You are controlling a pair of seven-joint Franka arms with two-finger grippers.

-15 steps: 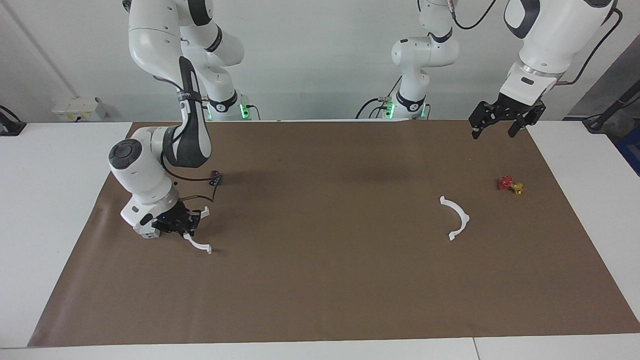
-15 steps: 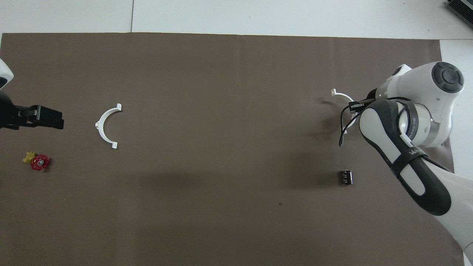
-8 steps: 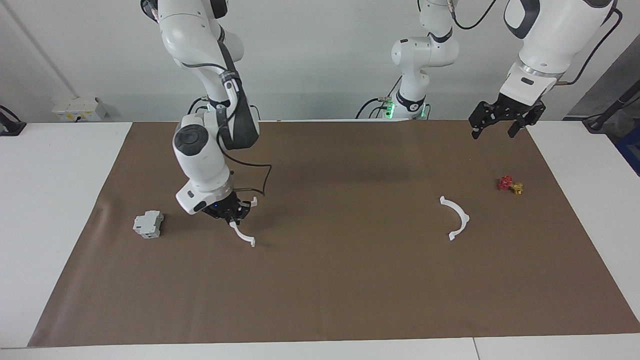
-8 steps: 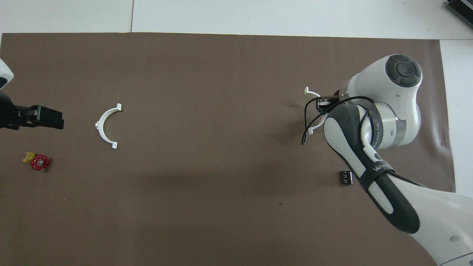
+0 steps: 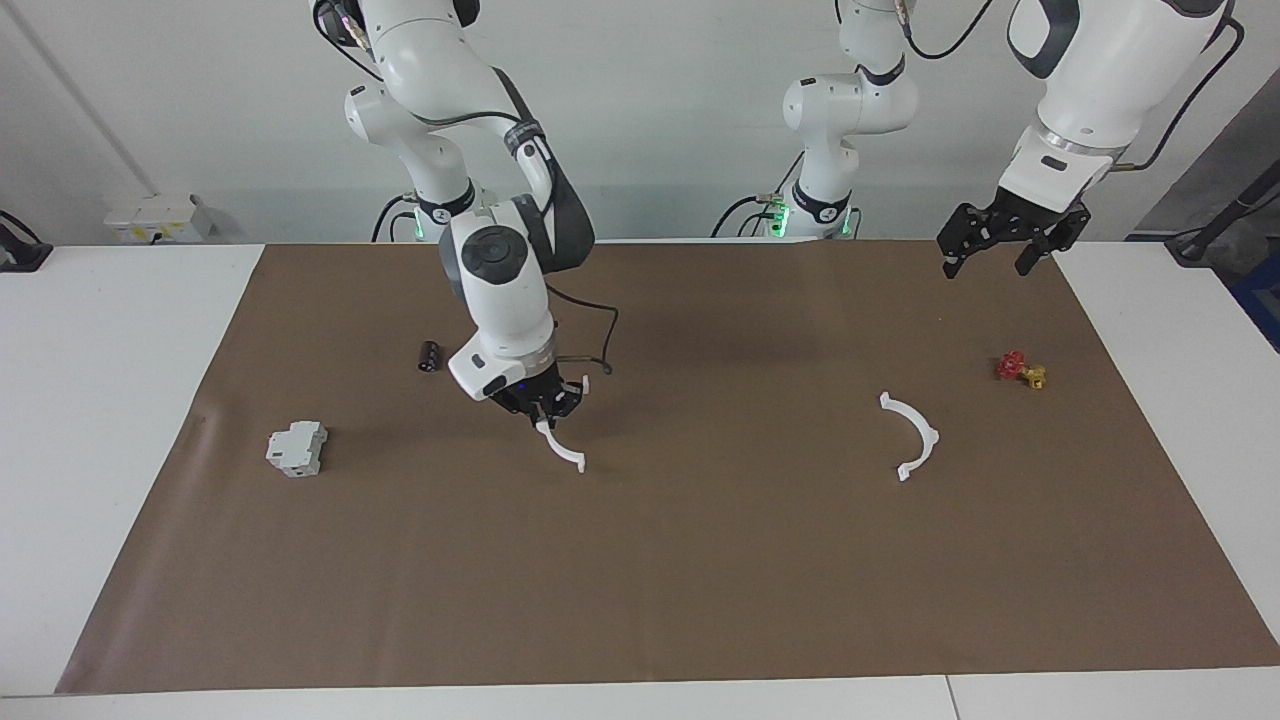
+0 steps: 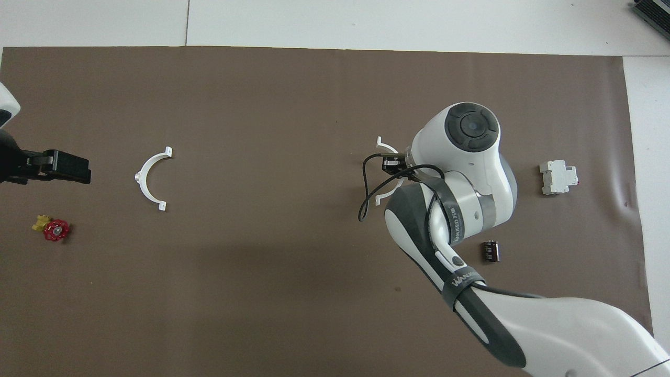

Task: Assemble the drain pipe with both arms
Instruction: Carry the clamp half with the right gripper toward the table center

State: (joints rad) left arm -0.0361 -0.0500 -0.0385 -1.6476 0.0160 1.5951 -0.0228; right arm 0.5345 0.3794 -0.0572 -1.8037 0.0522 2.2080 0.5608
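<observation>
Facing view: we list right claw (image 5: 540, 405) clamped on white half-ring (image 5: 562, 447), raised over brown mat (image 5: 700, 560) on worktop; second half-ring (image 5: 912, 436) flat on mat toward left arm's end, red-and-yellow valve (image 5: 1020, 369) near it; left claw (image 5: 1000, 245) waiting, fingers apart, nothing held; grey block (image 5: 296, 448), small dark part (image 5: 429, 355)

Overhead view: we list held half-ring (image 6: 386, 152) partly under right arm; second half-ring (image 6: 152, 178); valve (image 6: 52, 229); grey block (image 6: 558, 177); left claw (image 6: 68, 167)

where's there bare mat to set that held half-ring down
The widest bare stretch lies between the right gripper, shut on its half-ring, and the lying half-ring. The right arm's end is busier: grey block, black part.
</observation>
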